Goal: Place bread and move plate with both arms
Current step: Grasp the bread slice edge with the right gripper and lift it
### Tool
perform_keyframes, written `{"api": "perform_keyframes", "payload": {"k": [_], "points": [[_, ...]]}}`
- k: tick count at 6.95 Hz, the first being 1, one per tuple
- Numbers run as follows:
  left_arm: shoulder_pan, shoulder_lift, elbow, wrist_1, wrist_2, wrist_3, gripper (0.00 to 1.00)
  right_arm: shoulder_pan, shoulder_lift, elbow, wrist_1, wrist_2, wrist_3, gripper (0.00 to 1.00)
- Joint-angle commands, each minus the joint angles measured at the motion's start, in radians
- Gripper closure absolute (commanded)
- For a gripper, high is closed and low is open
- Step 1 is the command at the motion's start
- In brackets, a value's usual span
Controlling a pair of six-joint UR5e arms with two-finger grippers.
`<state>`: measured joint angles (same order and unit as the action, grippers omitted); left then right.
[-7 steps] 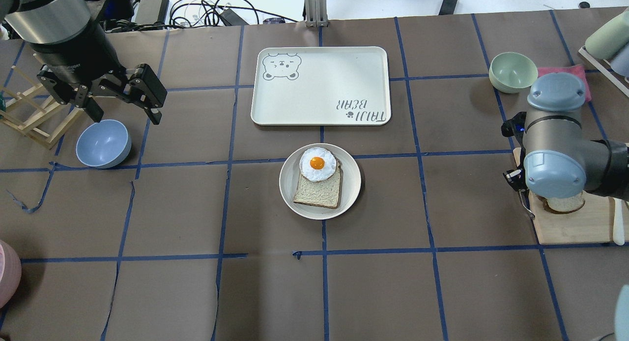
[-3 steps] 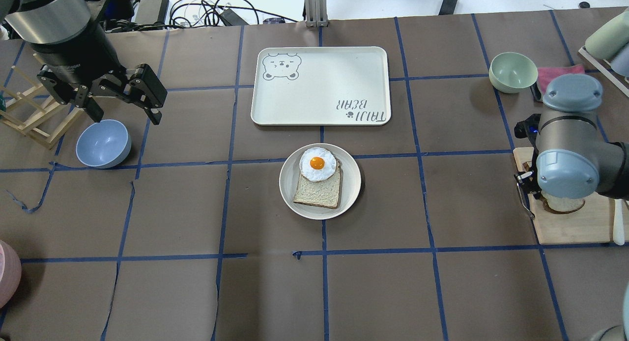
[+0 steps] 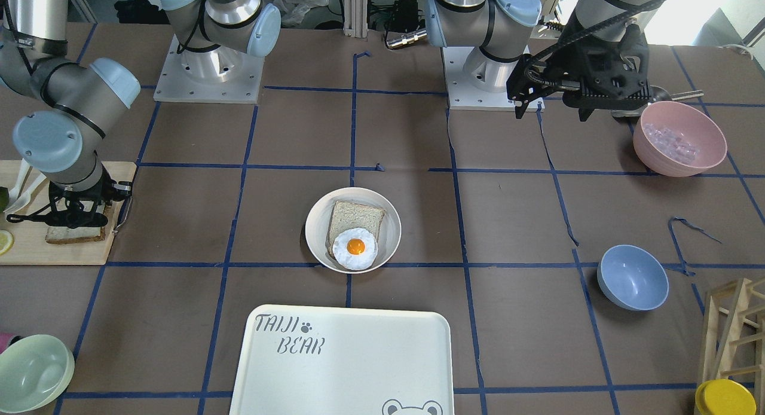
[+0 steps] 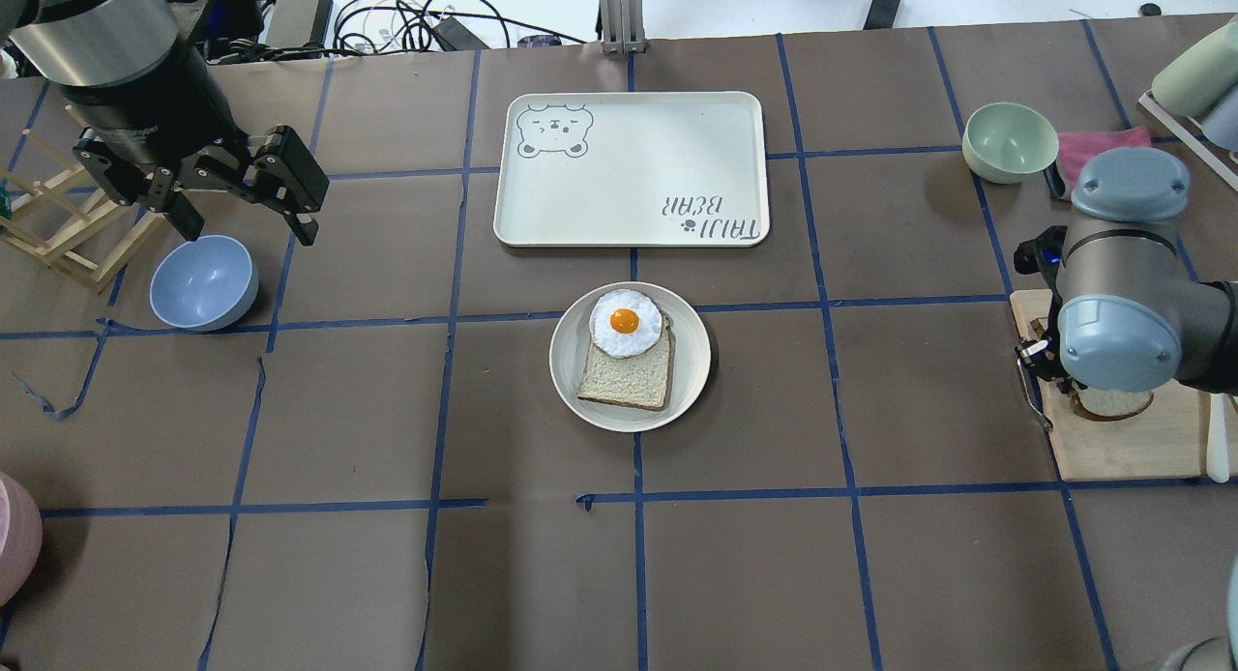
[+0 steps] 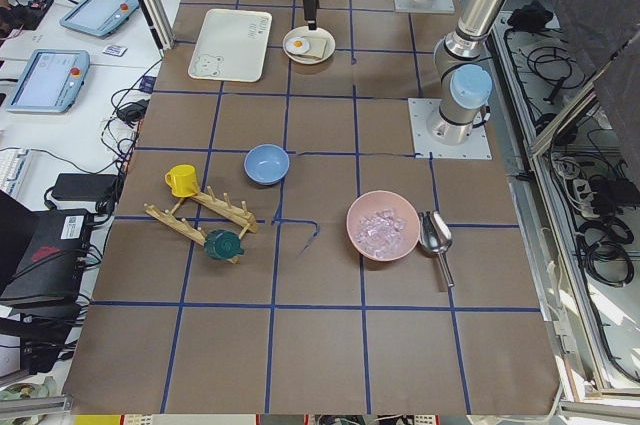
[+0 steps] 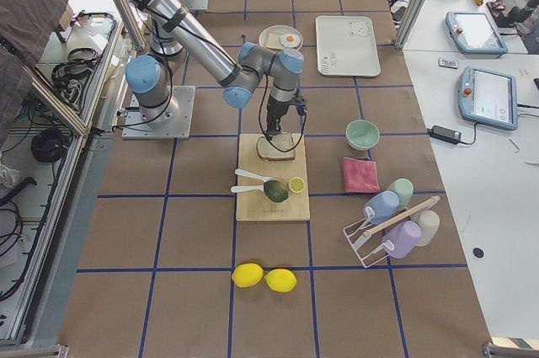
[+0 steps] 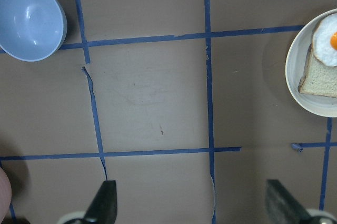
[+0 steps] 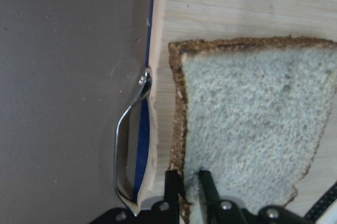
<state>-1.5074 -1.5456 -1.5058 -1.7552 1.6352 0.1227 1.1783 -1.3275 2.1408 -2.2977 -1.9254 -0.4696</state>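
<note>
Right tool: black two-finger right gripper (image 8: 188,195), jaws nearly together, pinching the crust edge of the large greyish-white bread slice (image 8: 253,124).
Left tool: black left gripper (image 4: 250,234), jaws wide apart, empty, upper left of the overhead view.
Surface: brown paper-covered table (image 4: 870,574) gridded with blue tape (image 4: 638,574); cables (image 4: 416,23) beyond its far edge.
Bread look: square-ish, spongy crumb, dark brown crust.
Bread place: flat on a pale wooden cutting board (image 4: 1132,449) at the overhead view's right edge, directly under the right gripper.
Plate: round cream-white deep plate (image 4: 569,362), centre, well apart.
</note>
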Motion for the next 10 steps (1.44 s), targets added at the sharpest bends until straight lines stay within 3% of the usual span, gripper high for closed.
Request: {"api": "perform_keyframes", "payload": {"k": [1,5,6,8,9,10], "points": [[0.0,-0.001,-0.001,-0.001,0.0,0.0,0.0,0.0,-0.001,0.001,0.0,-0.004,-0.012,1.0],[0.0,0.002,-0.001,-0.006,0.0,0.0,0.0,0.018,-0.059,-0.021,0.001,-0.001,-0.003,1.0],[0.001,0.001,-0.001,-0.001,0.0,0.0,0.0,0.079,-0.097,-0.048,0.006,-0.006,0.011,1.0],[0.001,-0.001,-0.001,0.0,0.0,0.0,0.0,0.2,-0.133,-0.145,0.05,-0.03,0.052,1.0],[0.001,0.001,-0.001,-0.001,0.0,0.0,0.0,0.257,-0.133,-0.232,0.088,-0.026,0.058,1.0],[0.0,0.001,-0.001,-0.001,0.0,0.0,0.0,0.384,-0.115,-0.333,0.13,-0.03,0.093,1.0]]}}
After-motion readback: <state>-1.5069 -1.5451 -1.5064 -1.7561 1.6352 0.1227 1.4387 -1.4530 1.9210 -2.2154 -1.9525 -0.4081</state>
